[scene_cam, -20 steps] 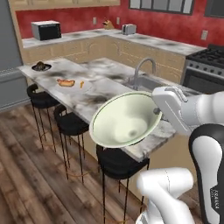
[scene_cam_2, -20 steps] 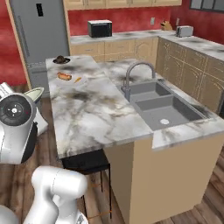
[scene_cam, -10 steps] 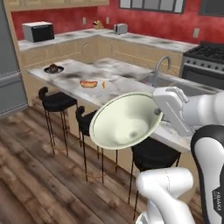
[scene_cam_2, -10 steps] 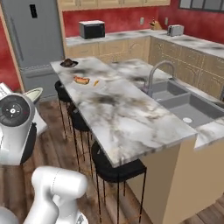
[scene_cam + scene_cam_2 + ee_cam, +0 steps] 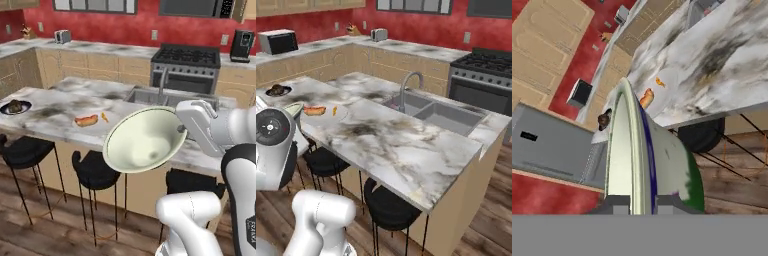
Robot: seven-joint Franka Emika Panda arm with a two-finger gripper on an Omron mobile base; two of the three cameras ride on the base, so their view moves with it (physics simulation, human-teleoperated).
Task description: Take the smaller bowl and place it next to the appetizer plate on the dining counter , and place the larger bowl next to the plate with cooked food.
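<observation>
My claw [image 5: 632, 202] is clamped on the rim of the larger bowl [image 5: 142, 140] at center frame, while the plate with cooked food [image 5: 90, 120] lies left of it on the dining counter [image 5: 60, 107].

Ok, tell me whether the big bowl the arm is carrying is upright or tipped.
Tipped. The large bowl is held on edge by the gripper, its empty pale inside facing sideways in the left base view; the hand view shows its rim edge-on.
</observation>
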